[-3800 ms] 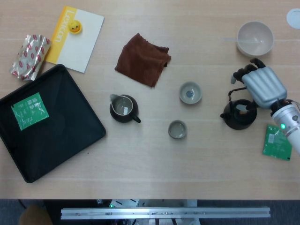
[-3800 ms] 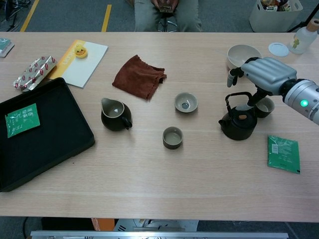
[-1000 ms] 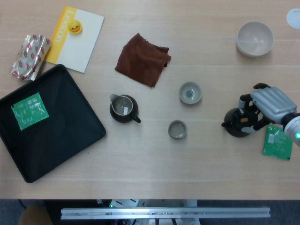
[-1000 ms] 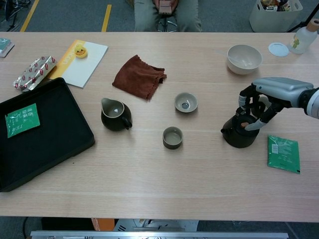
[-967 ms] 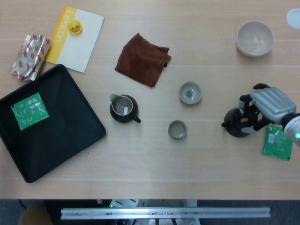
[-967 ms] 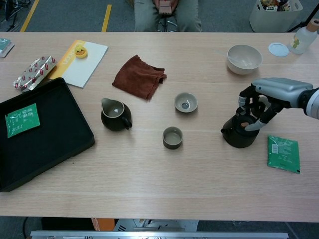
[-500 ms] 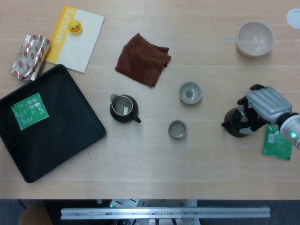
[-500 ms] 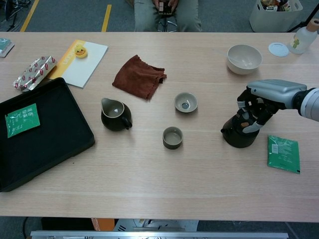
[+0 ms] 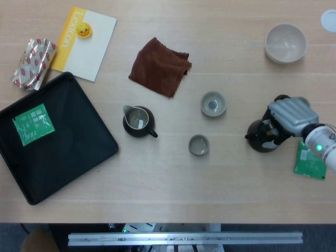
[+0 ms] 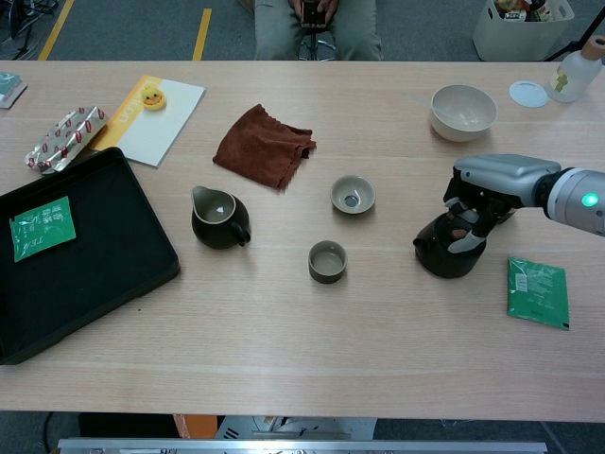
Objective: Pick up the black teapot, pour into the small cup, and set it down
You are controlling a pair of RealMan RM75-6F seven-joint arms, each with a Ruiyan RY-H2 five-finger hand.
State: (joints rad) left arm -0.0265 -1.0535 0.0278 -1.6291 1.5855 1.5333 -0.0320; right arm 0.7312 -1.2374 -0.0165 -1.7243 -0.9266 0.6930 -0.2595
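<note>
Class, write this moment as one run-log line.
phase: grasping | right robot hand: fingers closed around black teapot handle | teapot: on table | small cup: untouched | left robot hand: not in view

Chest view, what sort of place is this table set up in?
Probably a lab or office set up for a tea-pouring test: a person sits behind the wooden table, yellow floor tape runs beyond it, and a storage bin stands on the floor.

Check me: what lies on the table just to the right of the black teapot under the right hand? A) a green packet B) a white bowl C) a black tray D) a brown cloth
A: the green packet lies flat right of the black teapot, beneath the right hand's forearm in the head view.
</note>
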